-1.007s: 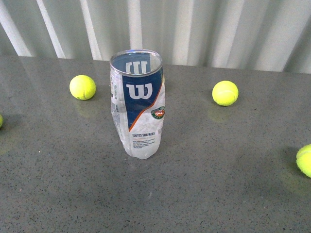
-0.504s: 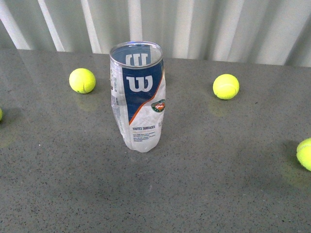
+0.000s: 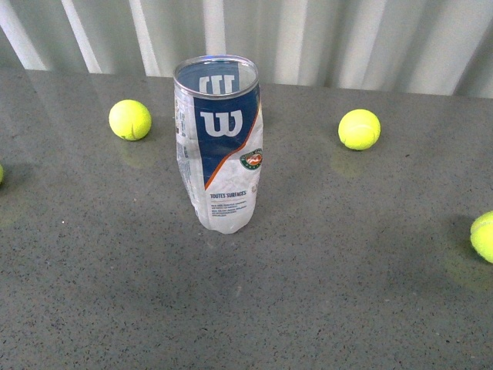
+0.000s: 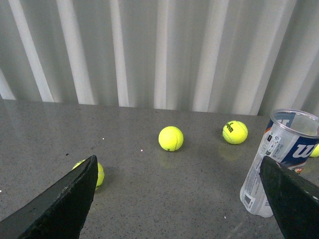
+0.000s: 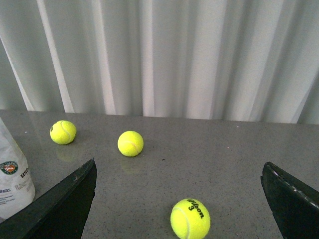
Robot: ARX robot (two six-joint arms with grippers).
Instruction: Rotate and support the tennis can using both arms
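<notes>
Only body visible is gripper fingers: left gripper (image 4: 179,199) and right gripper (image 5: 179,199) each show two matte black, wedge-shaped fingers (image 4: 60,204) with rough, slightly scuffed edges, no cables, screws or markings discernible.

A navy label with a white "W", an orange stripe and a white lower part is carried by the clear tennis can (image 3: 221,142). Yellow-green tennis balls (image 3: 359,129) are seen on the speckled grey table (image 3: 347,293); pale vertical folds mark the curtain (image 3: 347,42).

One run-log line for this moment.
tennis can: upright, open-topped, untouched | left gripper: open, empty | right gripper: open, empty | balls: loose on table
</notes>
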